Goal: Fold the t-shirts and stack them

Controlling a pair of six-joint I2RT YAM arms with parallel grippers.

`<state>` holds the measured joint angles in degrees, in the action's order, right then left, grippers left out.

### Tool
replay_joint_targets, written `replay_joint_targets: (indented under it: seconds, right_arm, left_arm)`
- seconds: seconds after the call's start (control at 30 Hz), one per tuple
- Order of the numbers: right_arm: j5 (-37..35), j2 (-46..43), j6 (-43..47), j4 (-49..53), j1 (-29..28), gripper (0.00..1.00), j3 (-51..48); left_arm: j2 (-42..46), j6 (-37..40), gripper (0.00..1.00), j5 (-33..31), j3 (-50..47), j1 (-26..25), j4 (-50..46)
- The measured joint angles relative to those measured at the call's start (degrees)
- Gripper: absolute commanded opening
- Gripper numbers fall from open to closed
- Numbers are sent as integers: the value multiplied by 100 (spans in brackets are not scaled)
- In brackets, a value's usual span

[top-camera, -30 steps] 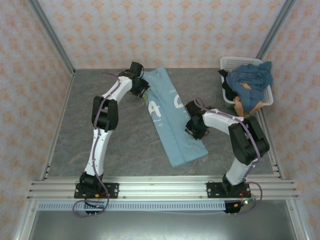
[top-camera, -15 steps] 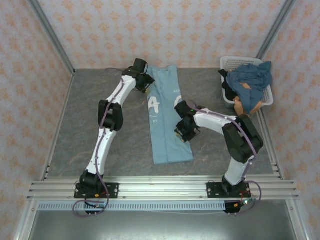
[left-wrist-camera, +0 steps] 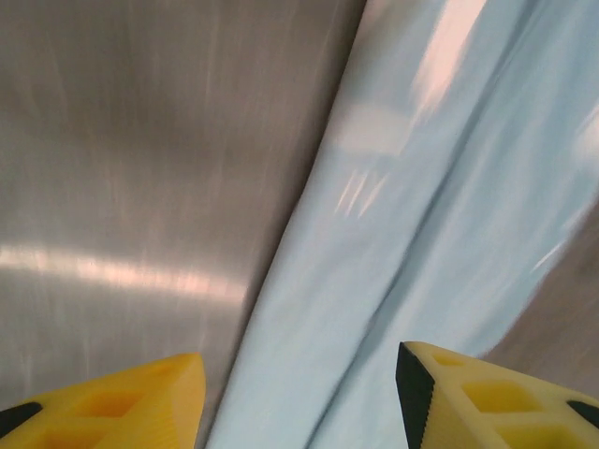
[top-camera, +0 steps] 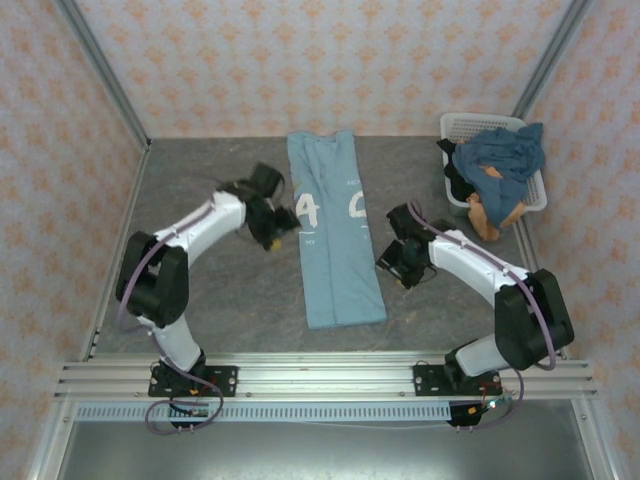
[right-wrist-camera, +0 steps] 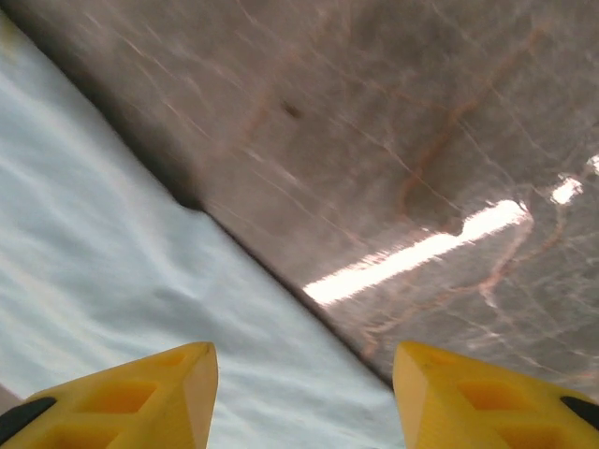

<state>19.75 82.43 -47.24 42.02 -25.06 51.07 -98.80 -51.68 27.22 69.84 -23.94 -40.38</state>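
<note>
1. Where the left arm (top-camera: 190, 235) bends across the grey stone-patterned table (top-camera: 200, 170), the left gripper (top-camera: 281, 222) hangs at nine o'clock of the table's centre. In the left wrist view its yellow fingertips (left-wrist-camera: 140, 398) stand apart with nothing between them, above the border where pale cloth meets bare table.
2. At the table's centre lies the light sky-blue t-shirt (top-camera: 335, 250), folded into a narrow flat strip that runs from twelve o'clock to six o'clock. Big white printed letters (top-camera: 308, 210) show on its far half.
3. At three o'clock of that strip the right gripper (top-camera: 392, 262) sits just beside the cloth's edge. The right wrist view shows its jaws parted and empty over shirt edge and table.
4. At two o'clock of the table the white plastic lattice basket (top-camera: 458, 125) holds the crumpled darker slate-blue t-shirt (top-camera: 505, 150). The orange-tan t-shirt (top-camera: 488, 215) spills over the basket's near rim.
</note>
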Motion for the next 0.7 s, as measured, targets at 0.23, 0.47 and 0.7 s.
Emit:
replay_joint_targets:
  seconds: [0.23,0.47,0.7]
  right_arm:
    - [671,203,678,-85,0,54,-579]
    - [931,496,990,-173,24,52,-590]
    - [988,481,1093,-155,37,51,-614]
  left_arm:
    - [378,-957,61,588,-1775,-1399,898]
    - [361,-1563,53,656,-1993,-1768,1427]
    - [254,-1587,52,498,-1797,-1886,1104]
